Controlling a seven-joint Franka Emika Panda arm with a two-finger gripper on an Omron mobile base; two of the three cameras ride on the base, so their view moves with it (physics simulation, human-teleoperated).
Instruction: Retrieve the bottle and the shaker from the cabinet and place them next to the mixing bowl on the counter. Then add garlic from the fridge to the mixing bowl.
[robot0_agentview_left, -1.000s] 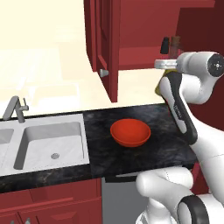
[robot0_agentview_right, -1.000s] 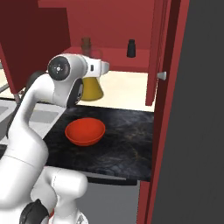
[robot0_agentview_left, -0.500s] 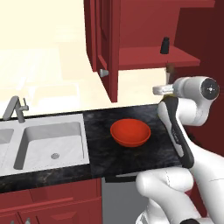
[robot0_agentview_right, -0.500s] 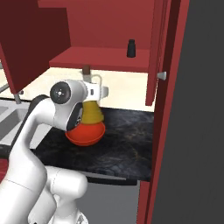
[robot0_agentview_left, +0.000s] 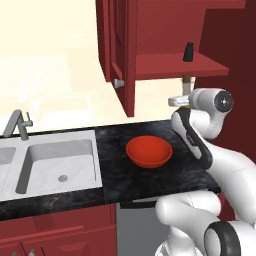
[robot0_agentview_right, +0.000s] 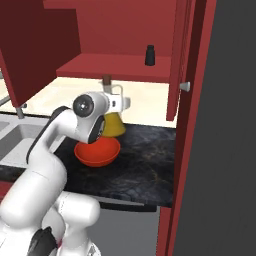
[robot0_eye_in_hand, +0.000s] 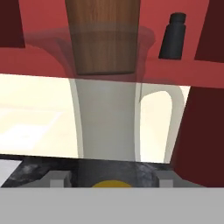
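No writing, brand or label can be read on anything here; by count there is one bottle, one shaker, one mixing bowl, one sink with one tap, and one open cabinet with a single red shelf; the gripper is closed on the bottle's thin neck, holding it upright in the air under the shelf's front edge, above the back of the counter and just behind the bowl; in the right base view the yellow cone base and the brown stopper show, while the neck is mostly covered by the hand and the arm hides the cone's left side; in the left base view the bottle shows as little more than its stopper and a bit of neck above the hand, the rest being hidden behind the arm; in the hand view the stopper and clear neck loom very close and blurred, with a sliver of yellow at the bottom; the shaker stands upright on the shelf toward its right end, well apart from the bottle; the bowl sits near the middle of the worktop, right of the sink, partly hidden by the arm in the right base view; the sink is cut off at the left edge of the left base view.
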